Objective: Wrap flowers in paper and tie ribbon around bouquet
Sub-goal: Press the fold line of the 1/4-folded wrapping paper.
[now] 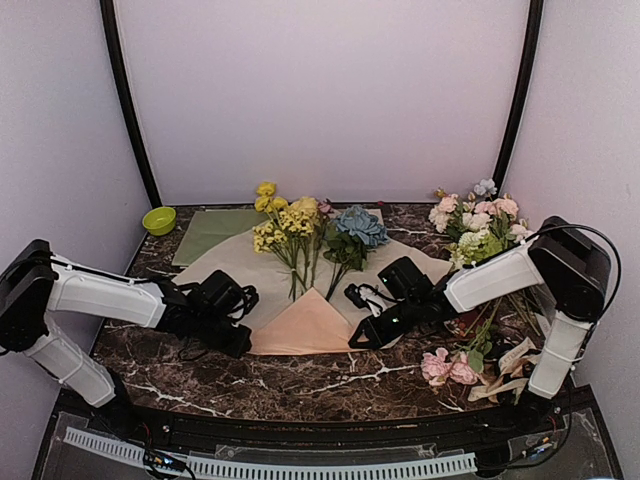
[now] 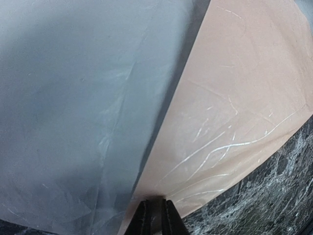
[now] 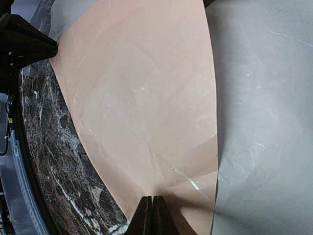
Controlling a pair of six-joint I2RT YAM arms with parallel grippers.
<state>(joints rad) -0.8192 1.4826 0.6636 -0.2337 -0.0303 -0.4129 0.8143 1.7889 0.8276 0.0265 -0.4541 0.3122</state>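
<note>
We note the paper (image 1: pixel 225 265) flat on the table (image 1: pixel 330 385), beige face up, its near corner folded over as a pink triangle. Flowers (image 1: pixel 300 225) lie on its far half. Left gripper (image 2: pixel 155 218) is closing on the fold's left end. Right gripper (image 3: pixel 152 215), fingers pressed together, pinches the right end.

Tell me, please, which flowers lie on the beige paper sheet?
The yellow-blossomed stems and pale blue hydrangea head; the pink-and-white rose bunches lie off the paper, at right.
</note>
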